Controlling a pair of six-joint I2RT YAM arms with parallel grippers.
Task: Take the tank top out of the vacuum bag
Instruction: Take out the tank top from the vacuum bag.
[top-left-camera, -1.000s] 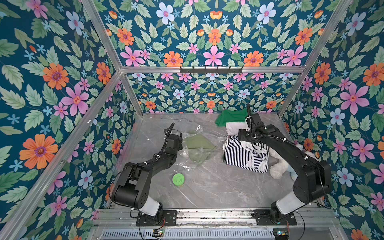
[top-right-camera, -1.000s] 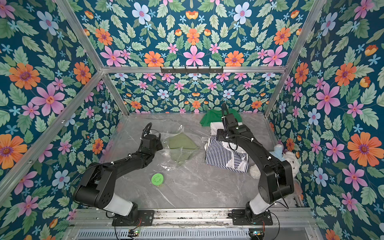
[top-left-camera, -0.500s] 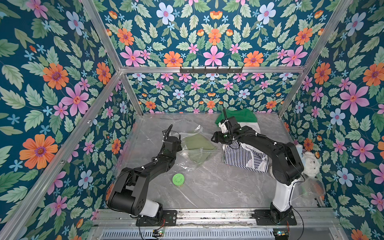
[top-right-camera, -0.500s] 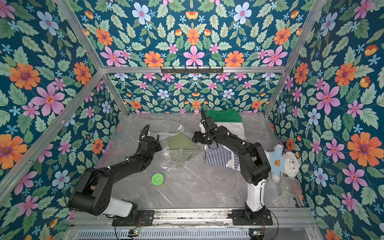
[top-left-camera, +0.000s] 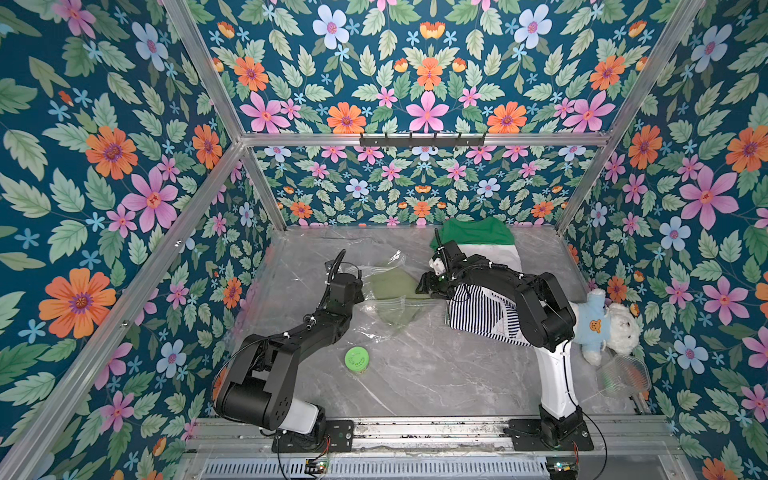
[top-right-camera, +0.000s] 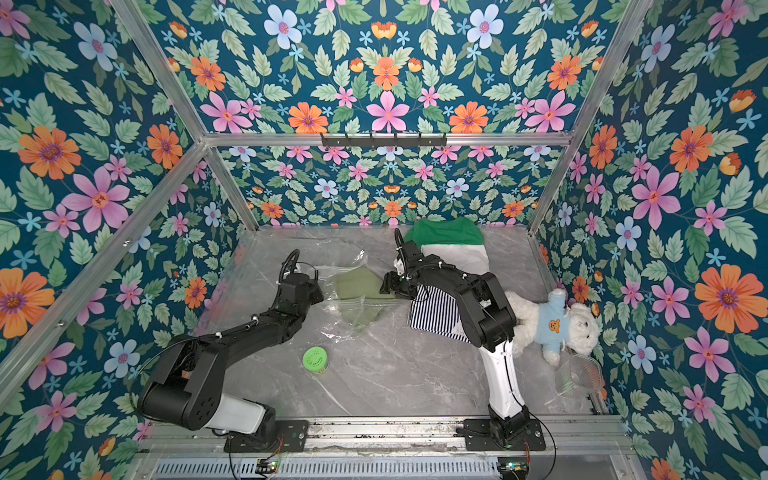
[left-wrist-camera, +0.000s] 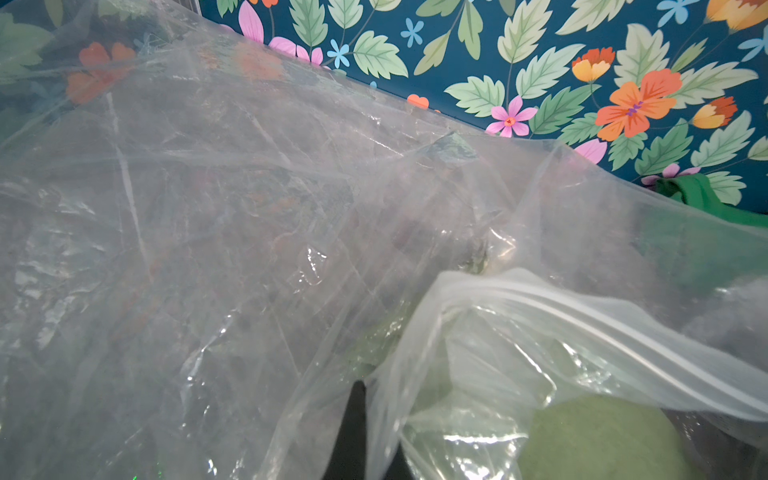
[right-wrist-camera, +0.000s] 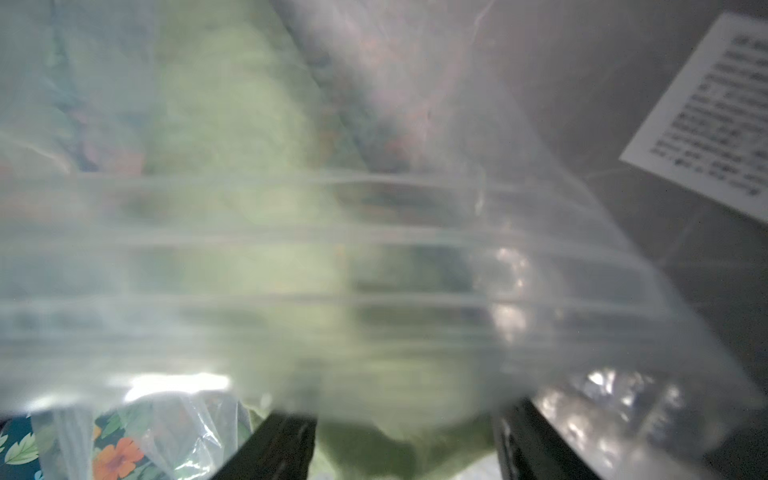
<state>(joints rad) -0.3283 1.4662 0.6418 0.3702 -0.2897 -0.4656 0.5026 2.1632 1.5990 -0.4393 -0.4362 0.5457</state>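
Right hand (right-wrist-camera: 401, 436), spread open, straddles the tank top (top-left-camera: 388, 284) at the vacuum bag (top-left-camera: 384, 259) mouth, left hand (top-left-camera: 358, 291) clamped on the plastic, so it's the grab step, I'd say: close, then pull.

The left arm (top-left-camera: 309, 332) and right arm (top-left-camera: 536, 303) are built of matte black links with rounded joint housings, each rising from a white lower segment (top-left-camera: 555, 374). A black base plate (top-left-camera: 334, 434) with screws fixes each arm to the aluminium rail (top-left-camera: 436, 428). A black cable (top-left-camera: 336, 266) loops at each wrist, with small white ties along the links. The left gripper (top-left-camera: 360, 293) and right gripper (top-left-camera: 422, 286) are black.
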